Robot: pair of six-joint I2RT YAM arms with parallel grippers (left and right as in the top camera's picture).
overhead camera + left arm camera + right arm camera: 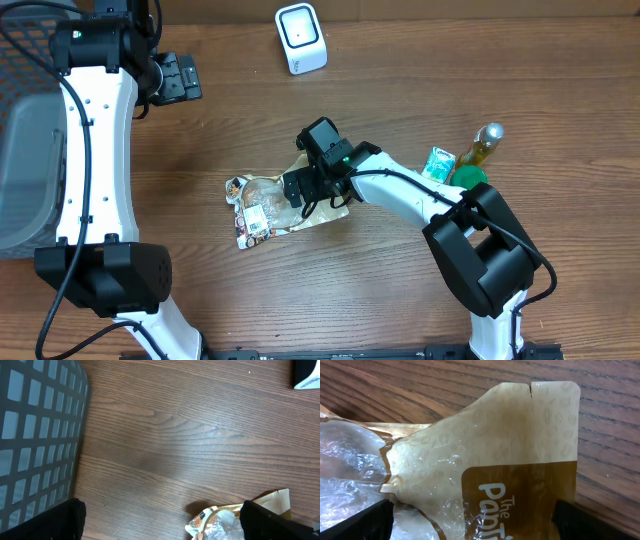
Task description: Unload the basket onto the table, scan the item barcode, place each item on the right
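Wood-grain table [420,90], brown. Tan snack pouch [262,208] w/ clear window lies flat near the centre, crumpled. R wrist view shows white lettering "The Pan…" on it and a tear notch at its top edge. R gripper [306,187] sits over the pouch's right end, fingers [362,521] spread wide to either side, not pinching it; can't tell if they touch it. L gripper [177,78] is up at far left, well apart from the pouch, also spread, nothing btwn its fingers. White barcode scanner [301,38] stands at the far edge. Grey mesh basket [25,140] on the left. Green packet [438,163] & bottle [486,143] on the right, near the R arm.
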